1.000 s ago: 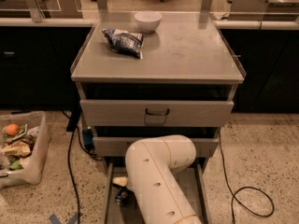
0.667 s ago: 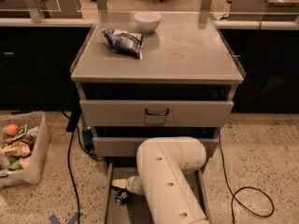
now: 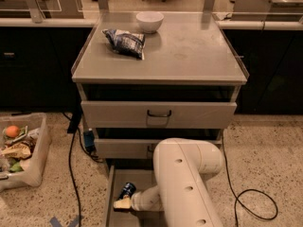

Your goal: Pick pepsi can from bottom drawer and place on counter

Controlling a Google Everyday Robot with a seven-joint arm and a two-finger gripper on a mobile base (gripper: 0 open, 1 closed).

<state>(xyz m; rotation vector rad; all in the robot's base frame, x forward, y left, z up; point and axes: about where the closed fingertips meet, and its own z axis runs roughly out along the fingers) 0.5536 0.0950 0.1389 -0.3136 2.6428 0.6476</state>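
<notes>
The arm [image 3: 187, 183] has been swung further right, so more of the bottom drawer [image 3: 140, 178] floor is uncovered. The gripper [image 3: 122, 203] has been brought lower on the drawer's left, just beside the pepsi can [image 3: 127, 189], which is now seen more fully.

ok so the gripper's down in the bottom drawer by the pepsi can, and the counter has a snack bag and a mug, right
No mug: the camera view shows a white bowl by the snack bag on the counter. The gripper is in the bottom drawer by the pepsi can.
</notes>
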